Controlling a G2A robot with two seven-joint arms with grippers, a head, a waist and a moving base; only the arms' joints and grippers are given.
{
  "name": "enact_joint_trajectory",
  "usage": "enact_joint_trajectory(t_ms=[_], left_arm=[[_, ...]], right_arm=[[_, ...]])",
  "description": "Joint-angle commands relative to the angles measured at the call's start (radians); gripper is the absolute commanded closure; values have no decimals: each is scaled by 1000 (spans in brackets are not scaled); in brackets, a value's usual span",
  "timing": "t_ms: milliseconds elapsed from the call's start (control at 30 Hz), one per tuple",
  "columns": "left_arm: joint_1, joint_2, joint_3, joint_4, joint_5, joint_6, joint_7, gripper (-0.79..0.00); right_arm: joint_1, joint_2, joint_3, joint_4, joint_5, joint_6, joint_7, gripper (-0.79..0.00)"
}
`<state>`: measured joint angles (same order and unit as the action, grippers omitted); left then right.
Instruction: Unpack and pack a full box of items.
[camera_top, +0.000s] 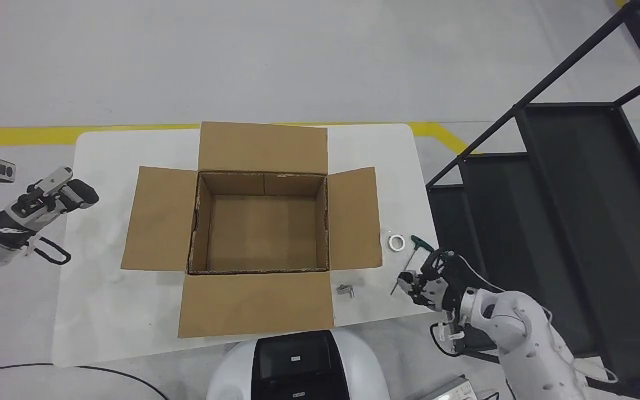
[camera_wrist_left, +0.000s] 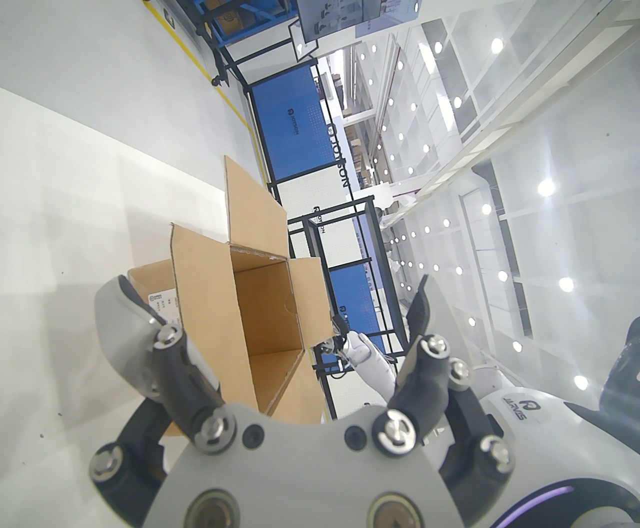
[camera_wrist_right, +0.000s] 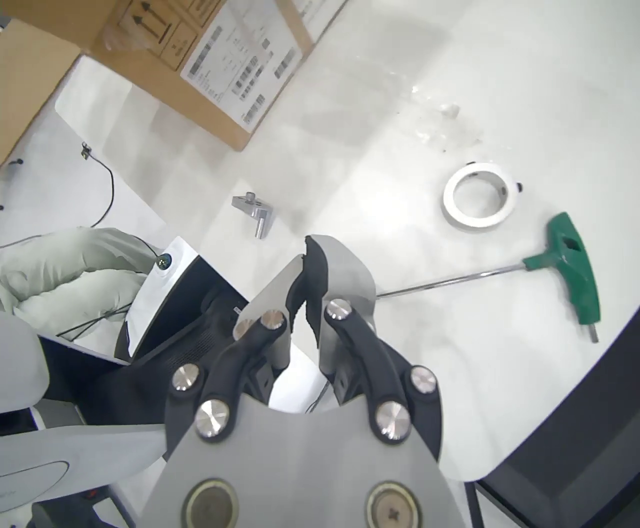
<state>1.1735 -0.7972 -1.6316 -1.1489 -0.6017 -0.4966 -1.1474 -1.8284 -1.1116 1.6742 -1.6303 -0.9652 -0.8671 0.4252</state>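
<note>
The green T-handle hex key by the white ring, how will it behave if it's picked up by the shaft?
The hex key probably stays rigid: its shaft looks like thin metal. Held mid-shaft it may tip handle-down, since the chunky green handle sits at one end. The smooth shaft, flat on the table, could slip between jaws.

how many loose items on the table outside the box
3: white ring and green-handled hex key side by side near the table's corner, metal bracket by a box flap. Flaps may hide more.
</note>
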Motion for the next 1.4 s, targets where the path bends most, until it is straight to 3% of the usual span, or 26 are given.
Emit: enact_joint_trajectory(t_ms=[0,200,400,867,900,967,1033,1100,1167,1200,1267,1300,1333,1367], left_arm=[[0,0,0,0,0,0,0,-785],[0,0,0,0,0,0,0,-785],[0,0,0,0,0,0,0,-785],[0,0,0,0,0,0,0,-785],[0,0,0,0,0,0,0,-785],[0,0,0,0,0,0,0,-785],[0,0,0,0,0,0,0,-785],[0,0,0,0,0,0,0,-785],[0,0,0,0,0,0,0,-785],[0,0,0,0,0,0,0,-785],[0,0,0,0,0,0,0,-785],[0,0,0,0,0,0,0,-785],[0,0,0,0,0,0,0,-785],[0,0,0,0,0,0,0,-785]], right_arm=[[8,-2,-39,-13,-53,14,-11,-785],[41,-12,-190,-49,-238,62,-69,-785],[119,-27,-320,-5,-377,186,-132,-785],[189,-40,-451,99,-561,347,-274,-785],[189,-40,-454,100,-576,363,-282,-733],[187,-40,-460,105,-592,381,-294,-514],[188,-39,-469,109,-629,408,-294,-391],[187,-41,-481,114,-634,414,-304,-406],[190,-41,-490,120,-652,424,-305,-483],[191,-41,-494,123,-652,430,-308,-471],[193,-42,-500,127,-660,442,-308,-274],[193,-42,-503,128,-662,447,-309,-52],[194,-42,-505,127,-663,451,-312,0],[193,-42,-505,126,-668,459,-313,0]])
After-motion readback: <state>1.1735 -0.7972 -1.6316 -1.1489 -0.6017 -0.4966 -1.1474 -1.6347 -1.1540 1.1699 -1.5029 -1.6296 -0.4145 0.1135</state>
